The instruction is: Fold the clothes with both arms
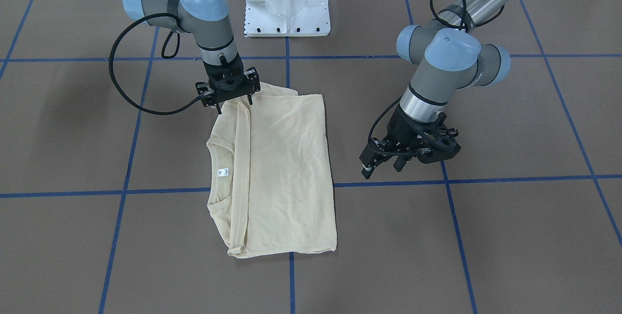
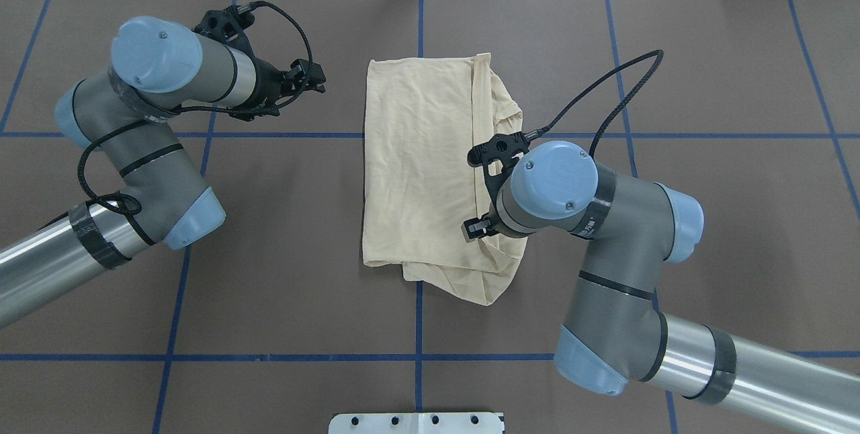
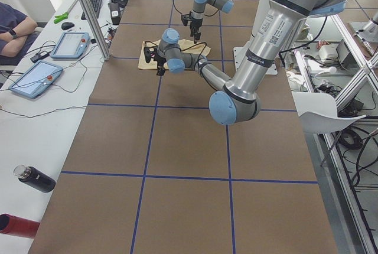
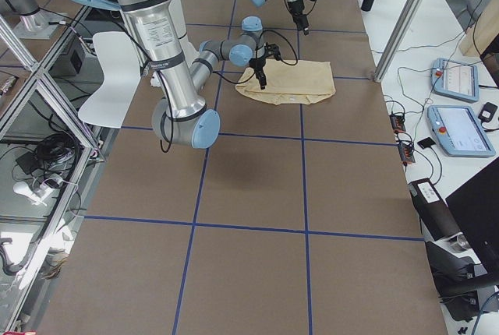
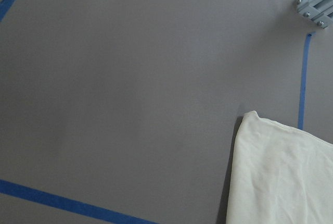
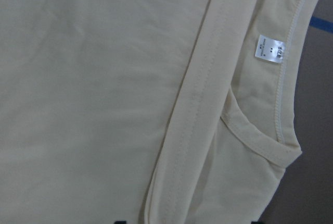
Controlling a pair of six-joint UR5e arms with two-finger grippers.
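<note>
The pale cream-yellow shirt (image 1: 286, 168) lies folded into a rough rectangle at the table's middle (image 2: 416, 165), print hidden. Its collar and white neck label (image 1: 223, 173) face up along one long edge, and the label also shows in the right wrist view (image 6: 270, 49). My right gripper (image 1: 234, 105) is open and hovers over the shirt's corner nearest the robot's base, on the collar side. In the overhead view my wrist hides it. My left gripper (image 1: 383, 168) is open and empty, beside the shirt and apart from it (image 2: 310, 79). The left wrist view shows only a shirt corner (image 5: 281, 182).
The white pedestal base (image 1: 287, 8) stands at the robot's edge of the table. Blue tape lines (image 1: 291, 275) grid the brown tabletop. Tablets (image 3: 71, 44) and a seated operator (image 3: 15, 26) are on a side bench beyond the table, with a dark bottle (image 3: 34, 178).
</note>
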